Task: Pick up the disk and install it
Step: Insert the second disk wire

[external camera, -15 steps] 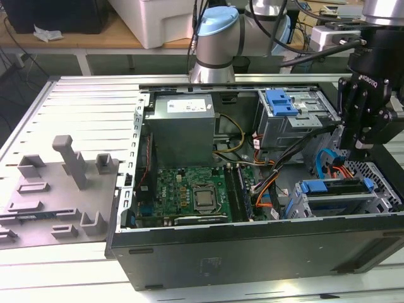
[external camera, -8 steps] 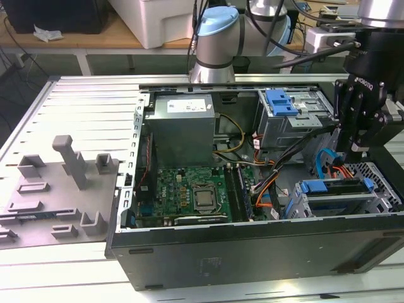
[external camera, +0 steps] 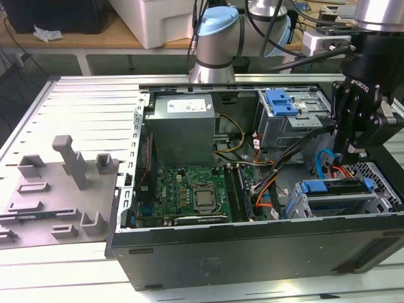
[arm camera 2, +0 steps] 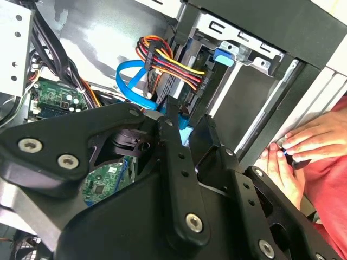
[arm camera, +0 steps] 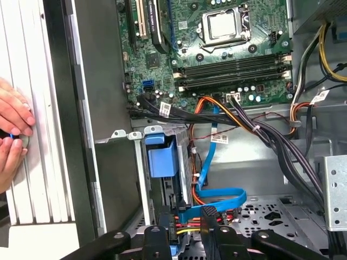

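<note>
The disk (external camera: 334,188) sits in the lower drive cage at the front right corner of the open computer case, its blue rail on top. In the first wrist view the disk (arm camera: 162,160) stands edge-on in the cage with its blue rail end showing. My gripper (external camera: 352,150) hangs just above the cage, over the disk's cable end. Its black fingers (arm camera: 157,238) stand apart with nothing held between them. In the second wrist view the gripper (arm camera 2: 190,116) points at the blue and red-yellow cables plugged in behind the disk.
A person's hands (arm camera 2: 293,151) rest on the table rail just outside the case wall by the cage. A blue bracket (external camera: 281,101) lies on the upper drive cage. The power supply (external camera: 183,123), motherboard (external camera: 189,196) and cable bundles (arm camera: 260,130) crowd the case.
</note>
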